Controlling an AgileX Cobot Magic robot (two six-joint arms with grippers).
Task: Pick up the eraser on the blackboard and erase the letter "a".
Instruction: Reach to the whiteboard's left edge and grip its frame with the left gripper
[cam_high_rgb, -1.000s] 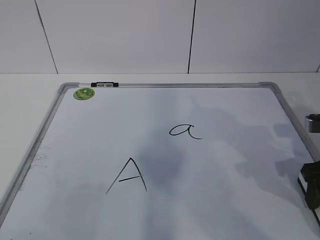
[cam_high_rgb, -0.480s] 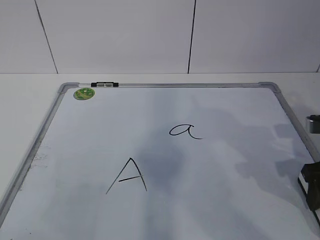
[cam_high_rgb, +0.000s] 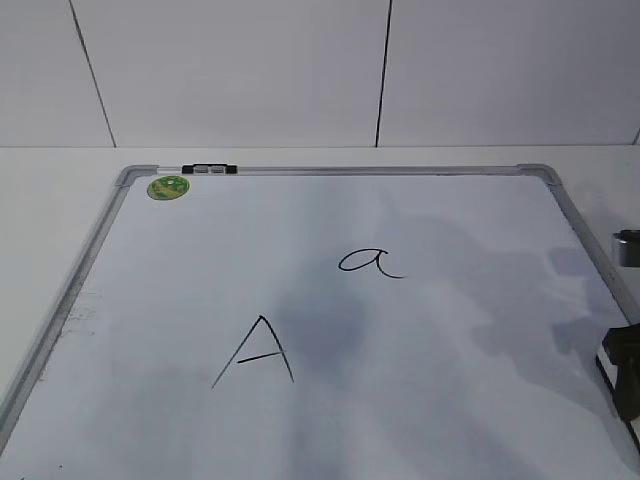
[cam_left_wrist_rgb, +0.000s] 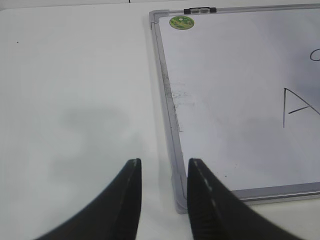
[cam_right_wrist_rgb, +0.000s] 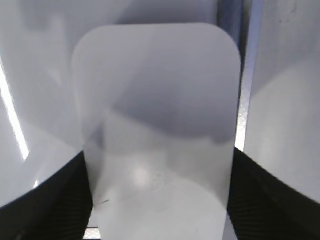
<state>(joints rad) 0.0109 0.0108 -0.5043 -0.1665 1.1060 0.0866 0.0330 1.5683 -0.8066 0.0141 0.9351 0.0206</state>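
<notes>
The blackboard (cam_high_rgb: 330, 172) lies flat on the table. The letter "a" (cam_high_rgb: 368, 262) is written right of its middle. The eraser (cam_right_wrist_rgb: 157, 125) fills the right wrist view as a white rounded block. My right gripper (cam_right_wrist_rgb: 159, 155) has a black finger pressed on each side of it. In the exterior view this gripper (cam_high_rgb: 625, 372) is a dark shape at the board's right frame, mostly cut off by the picture's edge. My left gripper (cam_left_wrist_rgb: 164, 167) is open and empty, over the near left corner of the blackboard (cam_left_wrist_rgb: 167, 100).
A larger capital "A" (cam_high_rgb: 258, 352) is drawn left of and nearer than the "a". A green round sticker (cam_high_rgb: 168, 187) and a black clip (cam_high_rgb: 209, 169) sit at the far left corner. A small silver part of my right gripper shows at the right frame.
The right gripper has shifted slightly toward the lower right edge of the exterior view. The board and letters are unchanged.
</notes>
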